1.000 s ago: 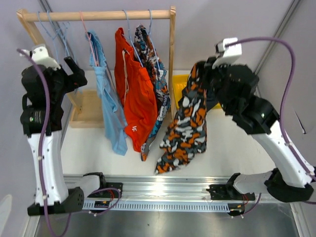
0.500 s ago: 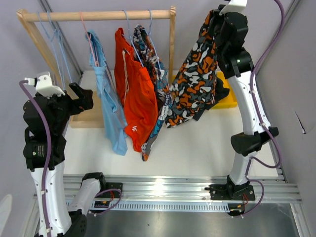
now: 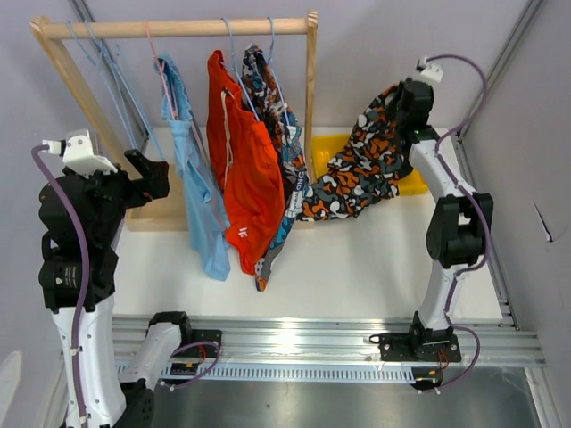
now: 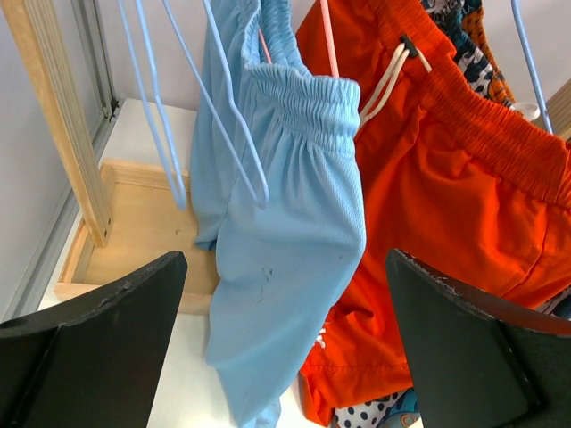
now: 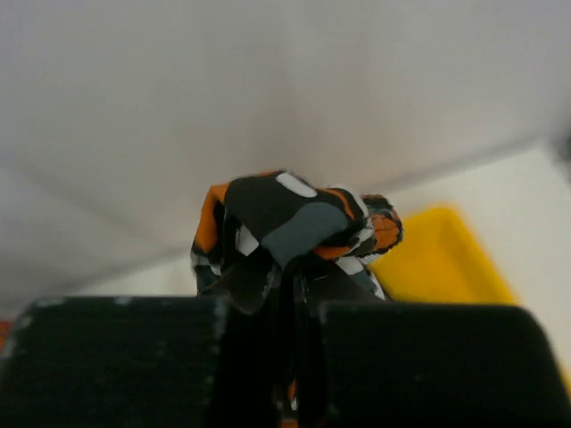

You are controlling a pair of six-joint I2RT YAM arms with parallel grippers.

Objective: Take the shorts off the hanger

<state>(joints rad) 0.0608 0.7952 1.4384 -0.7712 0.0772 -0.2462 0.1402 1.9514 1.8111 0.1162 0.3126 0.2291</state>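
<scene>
**While dangling near the yellow bin: camouflage shorts off the rail, three pairs to go**

Though free of any hanger, not yet put down: camouflage shorts [image 3: 357, 174] draped across the upper right of the overhead view. Pinched at a bunched edge by the right gripper [image 5: 290, 290], closed tight on the cloth. Trailing low toward the yellow bin [image 3: 326, 147] and the white table [image 3: 357, 259]; cannot tell whether touching either.

Further left, at centre frame, hung from the wooden rail [image 3: 178, 28] on thin wire hangers [image 4: 177, 187]: printed shorts [image 3: 268, 98], orange shorts [image 3: 250, 178] with a pale drawstring [image 4: 384, 80], and light blue shorts [image 3: 203, 214], packed side by side and touching.

Likely to handle as light, limp and a little slick: no stiffness, folds collapsing under their own weight, easy to snag on a hook. Best taken at the gathered elastic waistband [image 4: 303, 102], thickest and least apt to slip, then drawn down and off the wire rather than yanked sideways.

At the left of the overhead view, left gripper [image 3: 153, 171] spread wide and empty, facing the light blue shorts from just beside. Wooden tray [image 4: 134, 232] behind, at the lower left of the wrist view. Probably next in line.
</scene>
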